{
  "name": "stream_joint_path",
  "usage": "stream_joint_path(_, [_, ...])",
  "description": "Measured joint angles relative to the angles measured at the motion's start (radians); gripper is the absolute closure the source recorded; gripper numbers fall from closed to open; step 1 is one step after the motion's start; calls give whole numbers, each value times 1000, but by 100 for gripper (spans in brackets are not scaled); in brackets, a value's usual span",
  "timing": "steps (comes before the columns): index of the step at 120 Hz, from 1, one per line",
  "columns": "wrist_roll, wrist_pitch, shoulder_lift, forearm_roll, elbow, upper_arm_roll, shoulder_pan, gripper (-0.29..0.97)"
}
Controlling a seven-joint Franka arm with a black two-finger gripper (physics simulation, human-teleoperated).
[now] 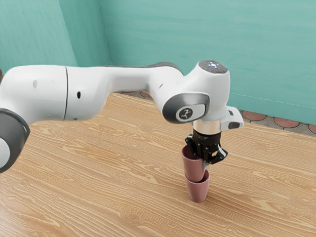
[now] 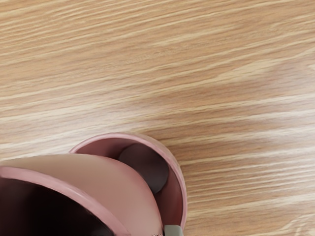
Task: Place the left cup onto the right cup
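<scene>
No readable text, labels, numbers or signs.

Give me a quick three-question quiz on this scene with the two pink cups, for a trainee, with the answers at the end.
1. True or false: the upper cup and the lower cup stand apart from each other on the table.
2. What does the lower cup stand on? A) a wooden table B) a metal tray C) a green cloth
3. Fill in the blank: the hand is at the upper cup's ____.

Key
1. False: the upper cup's base sits inside the lower cup.
2. A
3. rim
</scene>
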Motion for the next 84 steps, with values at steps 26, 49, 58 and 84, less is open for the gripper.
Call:
stream_joint_path(26, [-4, 12, 4, -1, -4, 0, -5, 60])
stream_joint_path(49, [-5, 17, 4, -3, -10, 0, -5, 25])
stream_joint_path(58, [-6, 18, 3, -3, -14, 0, -2, 18])
stream_joint_path(84, [-4, 15, -36, -1, -9, 14, 0, 6])
